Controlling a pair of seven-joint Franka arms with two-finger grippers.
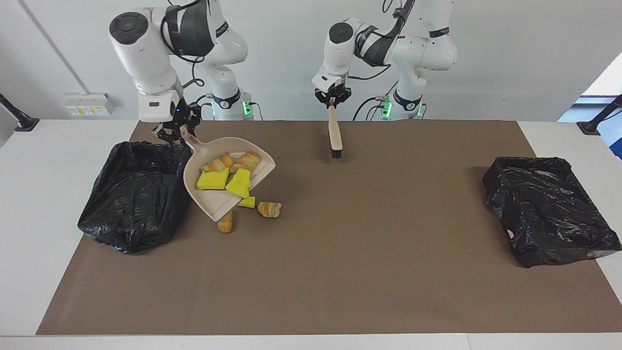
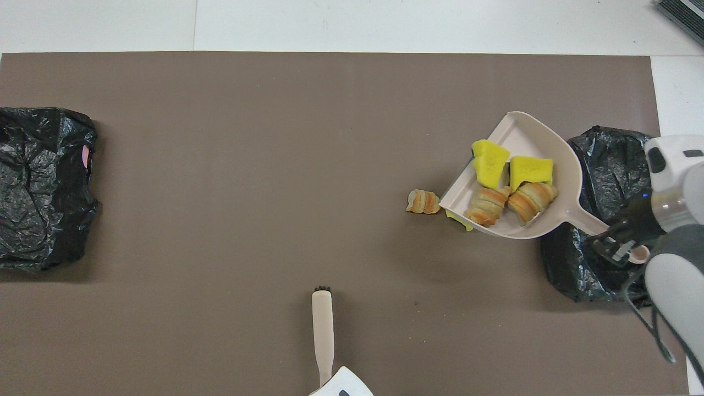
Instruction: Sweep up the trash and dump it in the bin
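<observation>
The left gripper (image 1: 332, 100) is pinched on the brush (image 1: 335, 136) handle, hanging well apart from the bin (image 1: 138, 194) at the right arm's end. The right gripper (image 1: 173, 132) clamps the dustpan (image 1: 214, 204) handle over that bin's edge. Four trash pieces (image 1: 227, 171) ride in the raised pan (two yellow, two striped). Beside the bin, a foam chunk (image 1: 248, 202), pastry (image 1: 269, 209) and roll (image 1: 225, 222) lie on the mat (image 1: 340, 267).

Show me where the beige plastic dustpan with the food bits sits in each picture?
Facing view: the beige plastic dustpan is raised at the picture's left, beside a black bin bag.
Overhead view: the dustpan is at the picture's right, its handle over that bag.
Shared landmark: the striped pastry on the mat.
</observation>
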